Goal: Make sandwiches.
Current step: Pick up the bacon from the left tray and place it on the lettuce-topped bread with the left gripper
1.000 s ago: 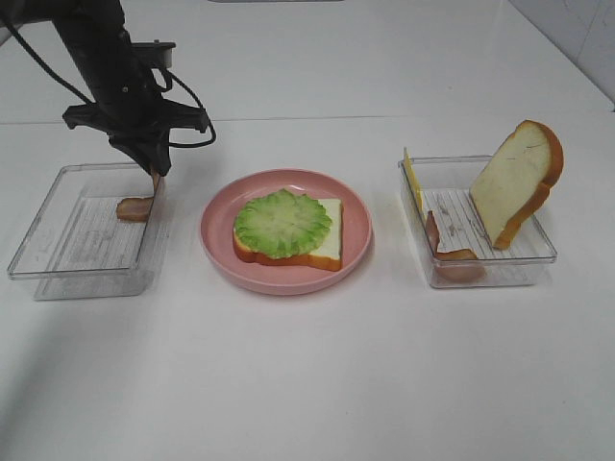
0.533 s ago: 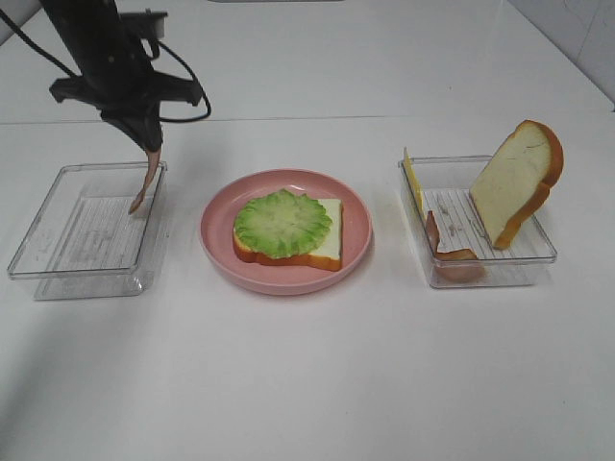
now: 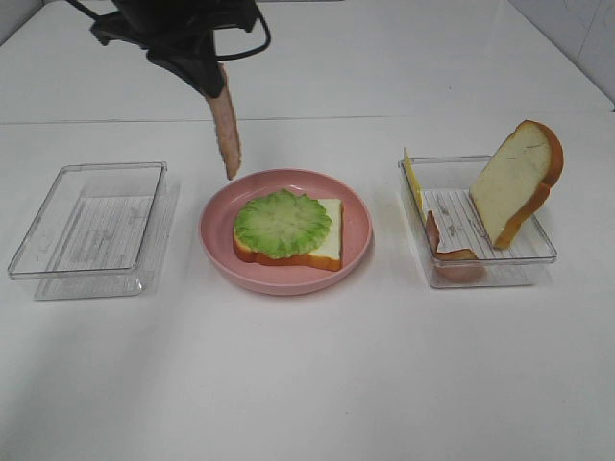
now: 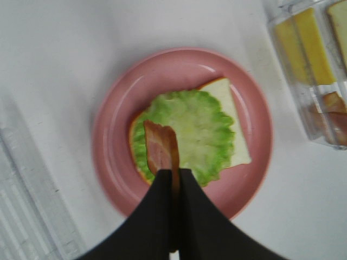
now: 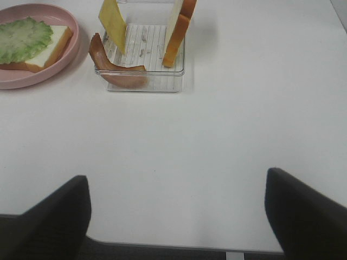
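Left hand is pinched shut on the top end of a bacon strip. The strip points down at a slight slant with its free end above the pink plate, near the rim at roughly 10 o'clock. Through the left wrist camera I see that free end over the lettuce, toward one edge rather than the middle. The sandwich so far is one bread slice with the lettuce on top, and it lies on that plate mid-bench.

Right hand stands wide and holds nothing. It is over the bench, well apart from the right tray at the plate's 3 o'clock. In that tray the second slice, the cheese and another bacon strip wait. The left tray sits at 9 o'clock.

I judge the step to be laying this bacon on the lettuce. The strip looks stiff and won't swing, so I needn't travel slowly. I would bring the tip down onto the lettuce first, then lower while drawing the hand across, so the strip comes down flat. I would let go low, inside the bread's outline, and leave room beside it for the second strip.
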Controlling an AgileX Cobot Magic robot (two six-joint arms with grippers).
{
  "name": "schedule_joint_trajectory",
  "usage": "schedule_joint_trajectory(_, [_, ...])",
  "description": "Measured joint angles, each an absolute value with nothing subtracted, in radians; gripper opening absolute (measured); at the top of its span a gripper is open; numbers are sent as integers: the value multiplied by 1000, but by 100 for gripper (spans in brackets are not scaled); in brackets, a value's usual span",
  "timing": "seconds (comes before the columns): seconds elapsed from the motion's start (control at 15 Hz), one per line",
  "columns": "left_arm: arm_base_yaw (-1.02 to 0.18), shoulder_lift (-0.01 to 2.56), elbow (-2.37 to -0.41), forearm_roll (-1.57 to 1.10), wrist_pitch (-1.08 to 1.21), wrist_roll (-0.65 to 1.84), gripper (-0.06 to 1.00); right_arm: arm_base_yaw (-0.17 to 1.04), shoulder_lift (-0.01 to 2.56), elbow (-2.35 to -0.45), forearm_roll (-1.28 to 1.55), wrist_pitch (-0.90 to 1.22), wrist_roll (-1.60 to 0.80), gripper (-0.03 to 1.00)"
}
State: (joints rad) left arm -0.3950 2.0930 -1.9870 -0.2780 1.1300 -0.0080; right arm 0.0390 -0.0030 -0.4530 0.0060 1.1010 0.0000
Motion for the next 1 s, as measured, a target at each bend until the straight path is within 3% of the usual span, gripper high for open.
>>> schedule_joint_trajectory(0.33, [-529,2107,-1987,-369,973,0,0,39,-3,-453,6,1101,0,85])
schedule_joint_trajectory(1.0, [-537,2249,-1987,-524,948,18,0,39,-3,-453,7,1101,0,85])
